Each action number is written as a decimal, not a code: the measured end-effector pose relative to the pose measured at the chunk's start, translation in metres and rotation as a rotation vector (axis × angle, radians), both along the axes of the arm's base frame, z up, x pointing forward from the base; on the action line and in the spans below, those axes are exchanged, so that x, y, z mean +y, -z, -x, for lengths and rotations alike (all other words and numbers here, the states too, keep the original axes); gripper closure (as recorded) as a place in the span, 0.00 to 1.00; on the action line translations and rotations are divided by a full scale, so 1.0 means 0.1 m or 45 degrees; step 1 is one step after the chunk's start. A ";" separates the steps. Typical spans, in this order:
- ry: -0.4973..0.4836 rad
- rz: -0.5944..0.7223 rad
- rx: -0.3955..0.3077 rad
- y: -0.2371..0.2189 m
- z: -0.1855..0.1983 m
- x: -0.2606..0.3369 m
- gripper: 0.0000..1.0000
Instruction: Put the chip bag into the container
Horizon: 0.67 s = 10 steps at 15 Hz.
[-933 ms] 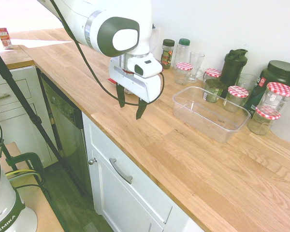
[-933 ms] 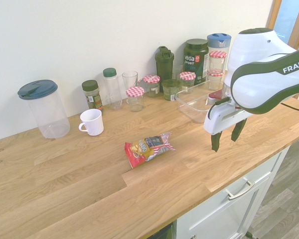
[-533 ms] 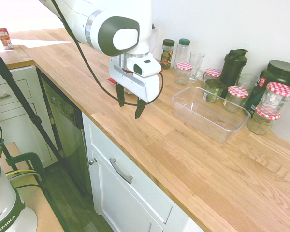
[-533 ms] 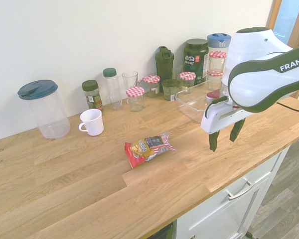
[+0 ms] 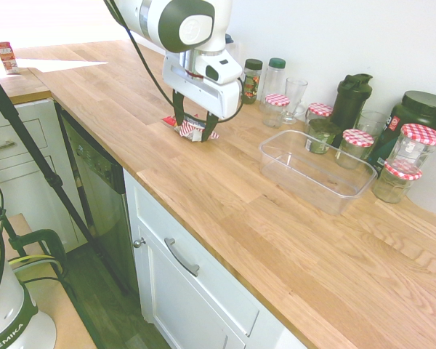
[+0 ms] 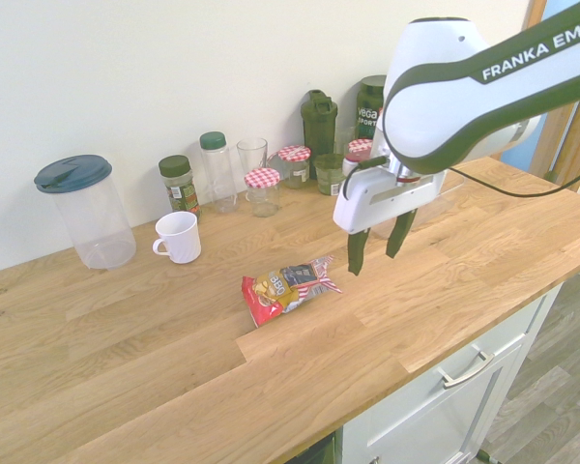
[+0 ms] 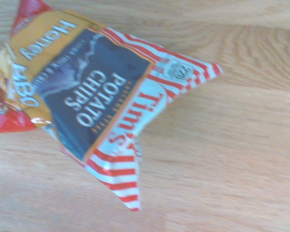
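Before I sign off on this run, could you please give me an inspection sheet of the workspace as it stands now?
Surface: wooden countertop, dry, no spills seen.
Job's things: chip bag lying flat on the counter, not held; container clear, nothing in it, off to one side.
Clutter: white mug, lidded pitcher, checkered-lid jars, a dark shaker bottle and a drinking glass along the wall.
Grippers: claw open, above the counter beside the bag's striped end, not touching it.
Cables: nothing seen on the counter.
Surroundings: white cabinets below, plain wall behind.
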<state>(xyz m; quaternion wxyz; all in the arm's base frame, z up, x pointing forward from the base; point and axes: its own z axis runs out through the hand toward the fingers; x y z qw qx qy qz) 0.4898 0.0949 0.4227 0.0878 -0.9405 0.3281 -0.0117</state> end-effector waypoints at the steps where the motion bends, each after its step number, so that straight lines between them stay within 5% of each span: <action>1: -0.022 -0.022 0.007 0.01 -0.06 0.09 0.00; 7: -0.050 -0.082 0.080 0.34 -0.32 0.33 0.00; 8: -0.052 -0.084 0.083 0.36 -0.34 0.35 1.00; 10: -0.059 -0.086 0.070 0.39 -0.37 0.40 1.00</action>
